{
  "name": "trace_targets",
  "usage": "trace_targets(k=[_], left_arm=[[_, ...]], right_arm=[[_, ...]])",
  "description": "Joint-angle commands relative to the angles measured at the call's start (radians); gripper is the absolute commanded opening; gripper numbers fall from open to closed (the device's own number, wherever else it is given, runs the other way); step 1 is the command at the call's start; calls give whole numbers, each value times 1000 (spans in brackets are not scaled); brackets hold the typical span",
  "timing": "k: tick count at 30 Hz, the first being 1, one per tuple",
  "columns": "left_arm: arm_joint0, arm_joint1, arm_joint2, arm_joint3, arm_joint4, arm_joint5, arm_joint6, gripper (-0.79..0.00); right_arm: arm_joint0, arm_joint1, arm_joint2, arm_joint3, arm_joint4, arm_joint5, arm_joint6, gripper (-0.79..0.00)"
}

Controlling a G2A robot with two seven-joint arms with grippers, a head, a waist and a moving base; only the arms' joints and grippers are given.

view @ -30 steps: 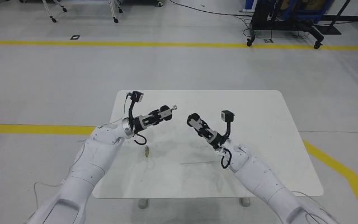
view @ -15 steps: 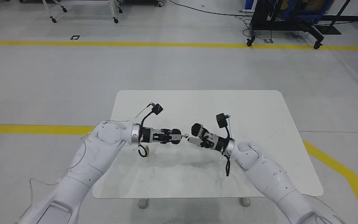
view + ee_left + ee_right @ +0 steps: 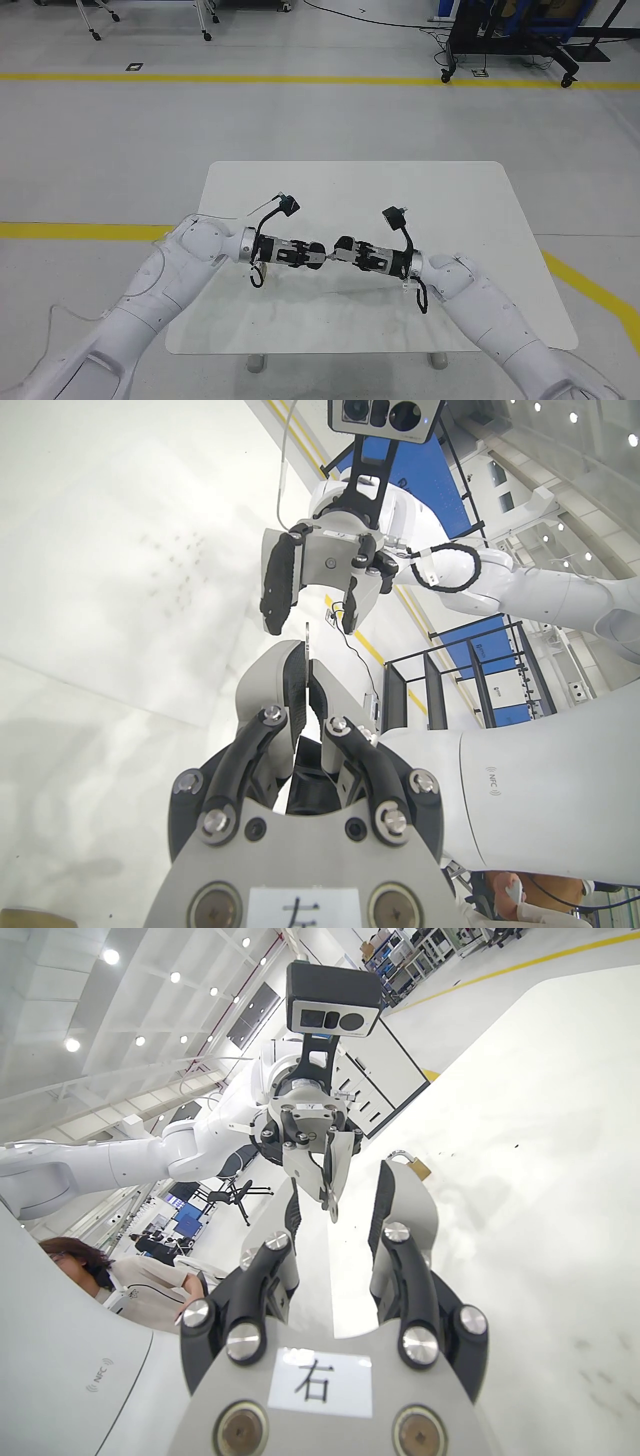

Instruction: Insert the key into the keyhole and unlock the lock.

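My left gripper (image 3: pixel 306 660) is shut on a thin silver key (image 3: pixel 306 639), whose end sticks out past the fingertips. Facing it tip to tip, my right gripper (image 3: pixel 340 1188) stands open, and the key (image 3: pixel 332 1207) hangs between its fingers without touching either pad. In the top view the two grippers, left (image 3: pixel 316 256) and right (image 3: pixel 342 249), meet above the middle of the white table (image 3: pixel 450 200). A brass padlock (image 3: pixel 418 1166) with a silver shackle lies on the table beyond the right gripper's finger; its edge (image 3: pixel 25 917) also shows beside the left wrist.
The table's right half and far side (image 3: pixel 400 180) hold nothing. Faint dark specks (image 3: pixel 185 550) mark the tabletop. Yellow floor lines (image 3: pixel 300 78) run behind the table.
Both arms have swung in from apart to the table's middle and lowered. The left gripper brought the key up to the right gripper, so they now face each other closely.
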Motion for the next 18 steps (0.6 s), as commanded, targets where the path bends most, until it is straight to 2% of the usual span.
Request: trace_targets(k=[1,11,14,16,18], left_arm=[[-10,3,19,6,-7,-9,10,-785],[-44,18,84,23,-41,-55,56,-785],[-53,22,103,25,-50,-64,64,-785],[-59,25,114,27,-55,-68,68,-785],[-64,27,126,26,-57,-72,72,-785]], right_arm=[[4,-1,-4,3,10,3,12,-526],[27,-9,-34,30,80,17,82,-548],[33,-12,-40,37,87,13,91,-653],[37,-13,-44,40,94,10,100,-785],[40,-14,-46,45,99,8,107,-785]])
